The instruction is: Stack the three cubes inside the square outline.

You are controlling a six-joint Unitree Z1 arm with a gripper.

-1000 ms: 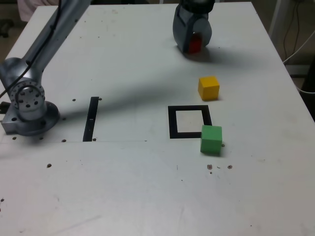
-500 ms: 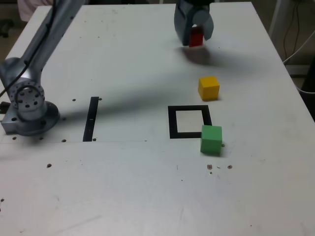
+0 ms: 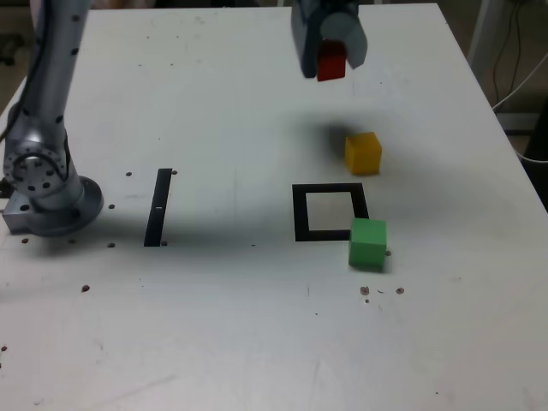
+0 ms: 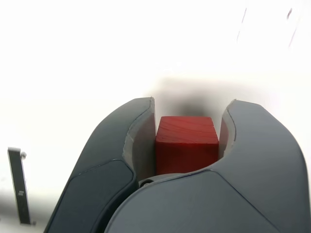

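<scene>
Grey two-jawed gripper (image 3: 330, 53) closed on the small matte red cube (image 3: 330, 62), jaws pressed against two opposite faces, seen clearly in the wrist view (image 4: 187, 145) with the red cube (image 4: 186, 143) filling the gap between the grey pads. Held clear of the white tabletop (image 3: 240, 111), with a soft shadow on the surface below it.

Taking the flat black tape square outline with a white centre (image 3: 330, 212) as the landmark:
- Held red cube up in the air beyond the outline's far edge, well apart from it, near the far end of the table.
- Small matte yellow cube (image 3: 363, 152) resting on the table just beyond the outline's far right corner in the exterior view, near it but not touching.
- Small matte green cube (image 3: 368, 243) sitting at the outline's near right corner in the exterior view, overlapping the black tape there, mostly outside the white centre.
- White centre of the outline bare.
- Straight black tape strip (image 3: 158, 206) lying well to the outline's left in the exterior view, also at the edge of the wrist view (image 4: 19, 191).
- Grey round arm base (image 3: 47, 184) farther left still, past the strip.
</scene>
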